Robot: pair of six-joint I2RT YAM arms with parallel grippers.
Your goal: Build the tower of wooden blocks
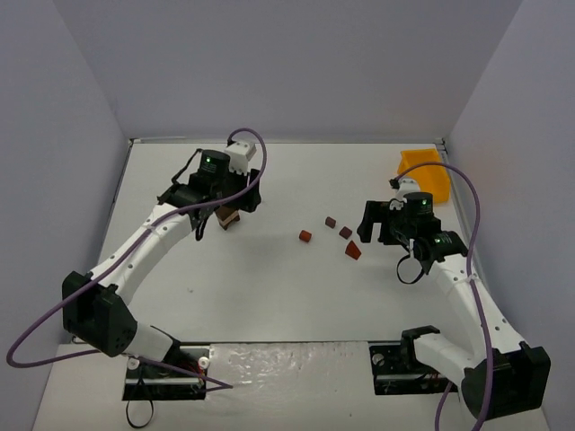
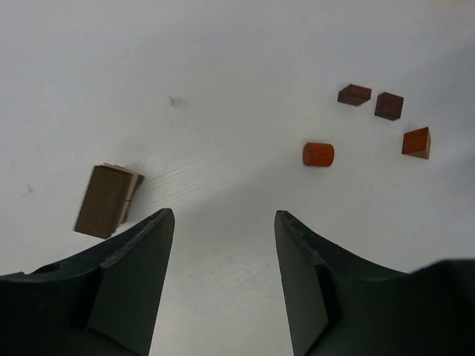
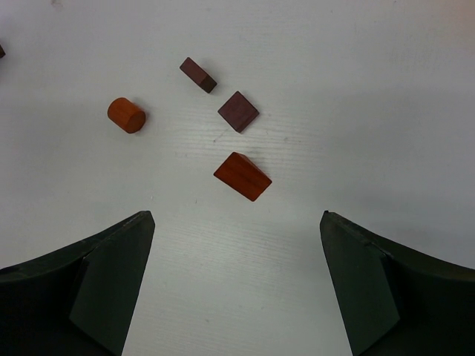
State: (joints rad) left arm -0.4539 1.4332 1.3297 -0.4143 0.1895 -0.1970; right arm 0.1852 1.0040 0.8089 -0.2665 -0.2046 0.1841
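Observation:
The tower (image 1: 228, 217) is a short stack with a dark brown top and a tan piece under it, standing at the left of the table (image 1: 269, 296). In the left wrist view the tower (image 2: 107, 199) lies just outside my left finger. My left gripper (image 2: 224, 219) hangs over it (image 1: 229, 203), open, with nothing between the fingers. Loose wood blocks lie mid-table: an orange cylinder (image 3: 126, 115), two dark brown pieces (image 3: 198, 75) (image 3: 238, 111) and a reddish wedge (image 3: 243, 176). My right gripper (image 3: 237, 216) is wide open just short of the wedge (image 1: 352, 251).
A yellow bin (image 1: 424, 171) stands at the back right corner, behind the right arm. White walls enclose the table on the left, back and right. Purple cables loop off both arms.

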